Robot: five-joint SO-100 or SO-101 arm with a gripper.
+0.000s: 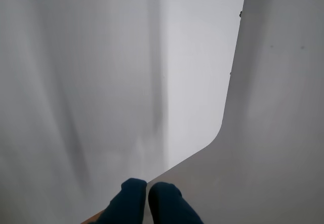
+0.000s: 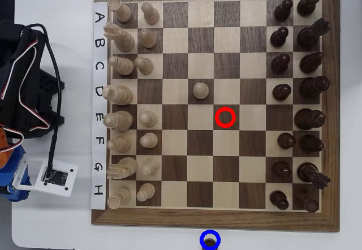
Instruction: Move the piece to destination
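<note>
Overhead view: straight down on chessboard (image 2: 215, 111). Wrist view: close on blank table edge.

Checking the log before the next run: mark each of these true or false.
1. The red ring encloses a piece. False: its square, E5, is bare.
2. A dark pawn sits inside the blue ring, just off the board's near edge in the overhead view. True.
3. One cream pawn stands forward of its row, on D4. True.
4. The jaws grip a pawn in the wrist view. False: they are closed together with nothing between them, over a white surface.
</note>
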